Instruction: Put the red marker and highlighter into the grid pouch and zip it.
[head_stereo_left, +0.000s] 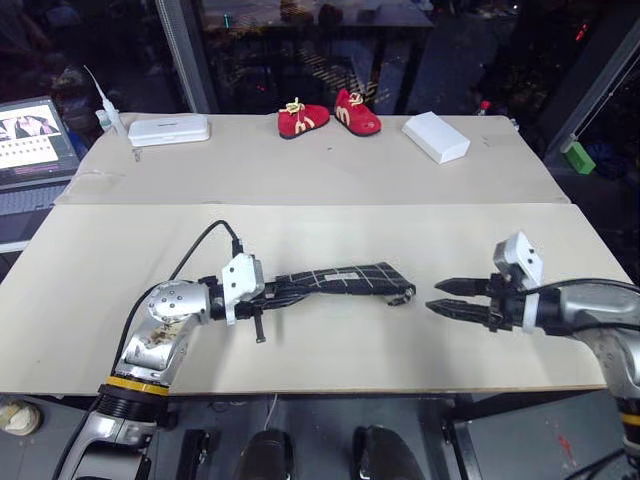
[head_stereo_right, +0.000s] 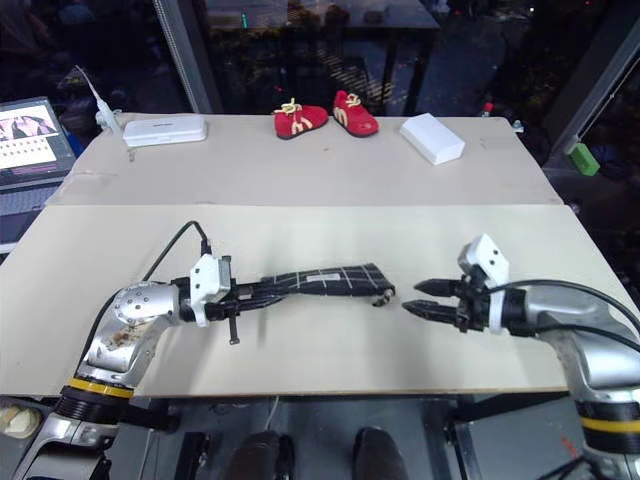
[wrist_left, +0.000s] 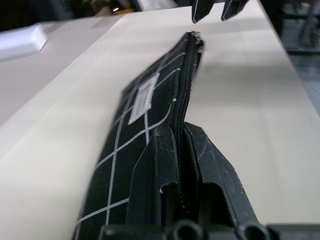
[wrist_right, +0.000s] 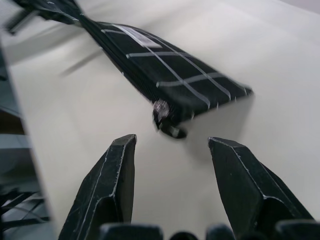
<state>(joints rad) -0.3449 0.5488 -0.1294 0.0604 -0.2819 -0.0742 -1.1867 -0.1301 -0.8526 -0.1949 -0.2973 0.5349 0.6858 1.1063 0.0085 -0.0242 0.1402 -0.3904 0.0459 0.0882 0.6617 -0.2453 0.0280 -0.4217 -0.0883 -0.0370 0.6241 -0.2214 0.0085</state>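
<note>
Spanning 2 beige tables (head_stereo_left: 330, 310), dark windows (head_stereo_left: 300, 50) behind, laptop (head_stereo_left: 35, 140) beside.

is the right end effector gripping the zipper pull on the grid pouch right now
No. The right end effector is open and apart from the grid pouch, with bare table between its fingertips and the zipper pull.

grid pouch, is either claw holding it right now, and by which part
The left claw is shut on the grid pouch at its end away from the zipper pull. The right claw is open, holding nothing.
</note>
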